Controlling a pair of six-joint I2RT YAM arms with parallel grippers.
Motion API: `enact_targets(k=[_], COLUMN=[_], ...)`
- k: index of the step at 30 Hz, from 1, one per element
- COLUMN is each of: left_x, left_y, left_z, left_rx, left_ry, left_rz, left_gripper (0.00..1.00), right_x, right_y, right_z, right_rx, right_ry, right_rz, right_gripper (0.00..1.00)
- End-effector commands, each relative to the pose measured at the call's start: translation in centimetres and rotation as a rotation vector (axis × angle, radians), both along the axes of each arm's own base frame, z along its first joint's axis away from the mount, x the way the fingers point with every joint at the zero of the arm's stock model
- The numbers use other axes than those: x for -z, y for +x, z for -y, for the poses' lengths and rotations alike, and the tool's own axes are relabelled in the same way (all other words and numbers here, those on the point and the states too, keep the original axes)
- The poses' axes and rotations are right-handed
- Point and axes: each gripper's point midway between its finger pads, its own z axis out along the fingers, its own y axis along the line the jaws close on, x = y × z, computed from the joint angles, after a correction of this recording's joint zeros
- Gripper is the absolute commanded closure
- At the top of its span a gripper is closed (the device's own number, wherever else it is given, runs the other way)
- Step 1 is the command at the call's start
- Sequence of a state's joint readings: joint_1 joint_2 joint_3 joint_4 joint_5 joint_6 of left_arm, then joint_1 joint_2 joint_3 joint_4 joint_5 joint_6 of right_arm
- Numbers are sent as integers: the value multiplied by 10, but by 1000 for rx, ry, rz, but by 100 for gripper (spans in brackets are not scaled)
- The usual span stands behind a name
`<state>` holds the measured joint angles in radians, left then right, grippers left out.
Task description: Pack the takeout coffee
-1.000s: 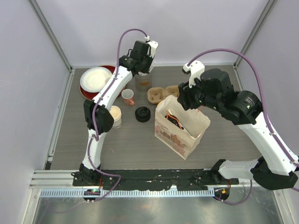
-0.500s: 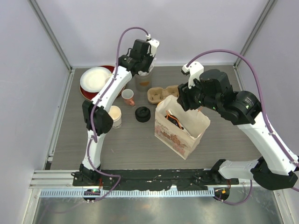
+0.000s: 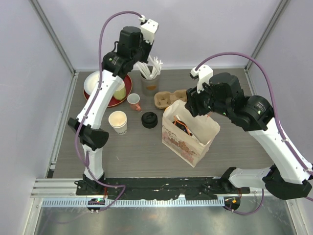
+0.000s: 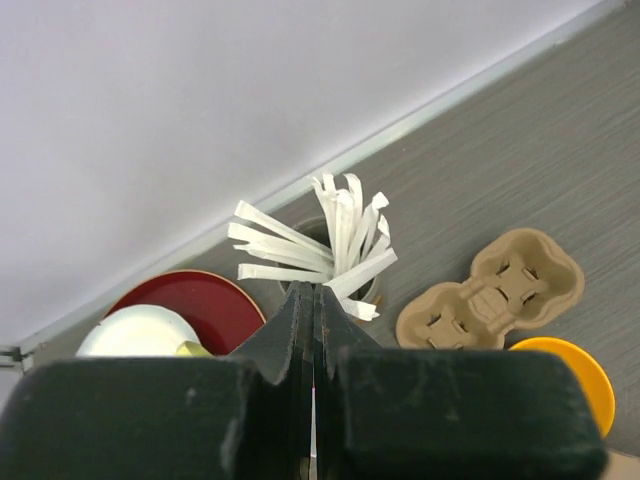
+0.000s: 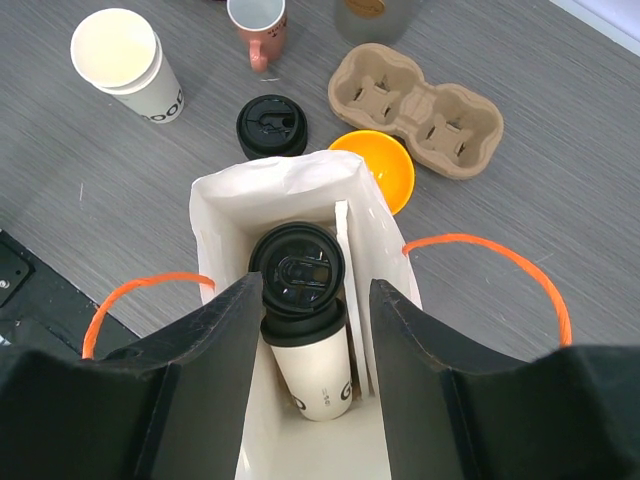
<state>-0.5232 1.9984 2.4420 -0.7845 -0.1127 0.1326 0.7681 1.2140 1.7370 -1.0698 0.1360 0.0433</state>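
Since the earlier frame my left arm has lifted up and back from the straw jar (image 3: 149, 85), uncovering the open paper cup (image 3: 118, 121); my right arm has not shifted.

Left gripper (image 4: 313, 292): jaws fully together, nothing visible between them. Right gripper (image 5: 315, 288): jaws apart, poised over the mouth of the paper bag (image 5: 290, 190), gripping nothing. The lidded cup (image 5: 300, 330) is inside the bag, leaning. The open paper cup stands on the table, uncapped; the black lid (image 5: 271, 126) lies near it, not touching.

Hazards, as I judge them:
- The bag is thin, creased paper with soft walls and orange cord handles (image 5: 480, 238); a jaw catching the rim could fold it or drag it over.
- The lidded cup is smooth tapered card; a second cup lowered beside it could topple it.
- The black lid is rigid, round, moulded plastic; pressed on off-centre, it may fail to seat.
- The wrapped straws (image 4: 330, 245) are flat, light strips, easily scattered by my closed left jaws
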Motion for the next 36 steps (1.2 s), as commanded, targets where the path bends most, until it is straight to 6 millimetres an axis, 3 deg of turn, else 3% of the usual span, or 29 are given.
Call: enact_targets(k=[1, 4, 7, 10, 11, 14, 15, 18, 25, 32, 33, 36], left_x=[-47, -68, -99, -121, -130, -135, -139, -142, -133, -126, -126, -127], left_y=[-14, -29, -63, -106, -129, -161, -179, -207, -248, -258, -258, -258], left_z=[-19, -22, -25, -23, -23, -22, -22, -24, -15, -6, -6, -6], left_rx=[-28, -10, 52, 152, 204, 277, 318, 370, 485, 535, 538, 542], left_ry=[6, -24, -92, -158, -197, -244, -268, -311, -381, -406, -405, -402], left_rz=[108, 136, 153, 142, 128, 88, 69, 28, -94, -157, -155, -149], left_gripper=[100, 100, 100, 100, 100, 100, 100, 100, 100, 100, 100, 100], right_x=[-23, -28, -40, -66, -80, -110, -116, -135, -141, -128, -125, -124], right_y=[-4, -5, -7, -6, -4, 0, 1, 11, 27, 43, 47, 50], right_z=[0, 1, -2, -10, -16, -32, -38, -55, -105, -130, -133, -132], right_rx=[-13, -16, -37, -83, -102, -179, -200, -258, -402, -434, -431, -413], right_ry=[71, 86, 119, 182, 222, 278, 286, 269, 80, 38, 33, 31], right_rz=[57, 70, 110, 193, 232, 345, 373, 496, 708, 686, 678, 666], right_gripper=[47, 47, 47, 45, 38, 25, 24, 22, 16, 21, 24, 56])
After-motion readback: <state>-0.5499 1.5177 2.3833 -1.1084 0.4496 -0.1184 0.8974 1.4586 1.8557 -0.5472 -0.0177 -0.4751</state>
